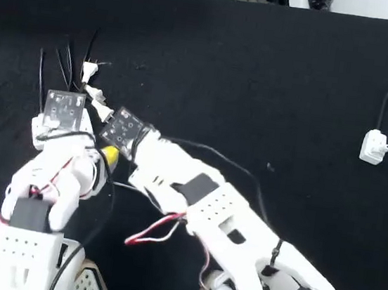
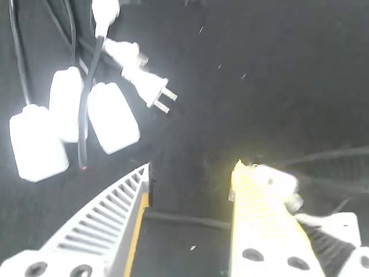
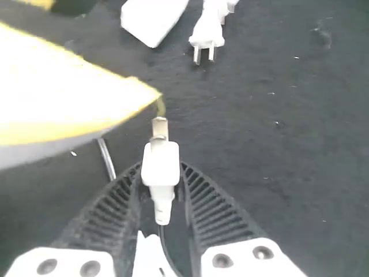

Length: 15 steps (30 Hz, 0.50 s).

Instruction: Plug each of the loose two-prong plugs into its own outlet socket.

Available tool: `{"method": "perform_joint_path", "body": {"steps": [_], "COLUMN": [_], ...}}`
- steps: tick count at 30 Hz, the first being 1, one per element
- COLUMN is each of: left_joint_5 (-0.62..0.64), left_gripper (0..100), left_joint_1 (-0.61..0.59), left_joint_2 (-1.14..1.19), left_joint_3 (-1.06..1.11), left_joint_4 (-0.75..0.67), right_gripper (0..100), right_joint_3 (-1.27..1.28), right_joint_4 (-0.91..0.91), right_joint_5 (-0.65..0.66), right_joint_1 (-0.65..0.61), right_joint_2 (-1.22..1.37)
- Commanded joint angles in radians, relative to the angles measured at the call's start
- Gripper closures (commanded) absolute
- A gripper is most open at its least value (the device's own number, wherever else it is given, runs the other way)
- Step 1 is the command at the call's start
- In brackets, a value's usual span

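Note:
My right gripper [image 3: 160,169] is shut on a white two-prong plug [image 3: 159,161], whose prongs point at the yellow-padded finger [image 3: 69,98] of the left gripper. That left gripper [image 2: 193,168] stands open with only black table between its fingers. Just beyond it lie three white outlet blocks [image 2: 112,118] on black cables, and a loose white plug [image 2: 149,86] with bare prongs. The same loose plug [image 3: 205,27] and one outlet block [image 3: 153,17] lie ahead of the right gripper. In the high view both wrists meet at the left, beside the loose plugs [image 1: 94,94].
A separate white outlet [image 1: 373,147] with a black cable lies far right on the black table [image 1: 258,82]. Thin black cables [image 1: 65,65] fan out behind the plugs. The right arm [image 1: 227,220] crosses the lower middle diagonally.

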Motion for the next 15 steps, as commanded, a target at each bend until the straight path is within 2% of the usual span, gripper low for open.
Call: {"method": "perform_joint_path", "body": {"steps": [1,7,11,15], "left_joint_5": [0.037,0.04,0.034,-0.026], "left_gripper": [77,77,77,77], "left_joint_1": [0.044,0.061,0.122,0.13], "left_joint_2": [-0.138,-0.212,-0.213,-0.221], "left_joint_3": [0.01,0.021,0.079,0.145], "left_joint_4": [-0.012,-0.014,-0.018,-0.025], "right_gripper": [98.8,98.8,98.8,98.8], "right_joint_3": [0.059,0.11,0.096,0.09], "right_joint_4": [-0.114,-0.173,-0.167,-0.166], "right_joint_5": [-0.009,-0.012,-0.014,-0.014], "right_joint_1": [-0.02,-0.02,-0.02,-0.02], "right_joint_2": [-0.062,-0.062,-0.07,-0.071]}}
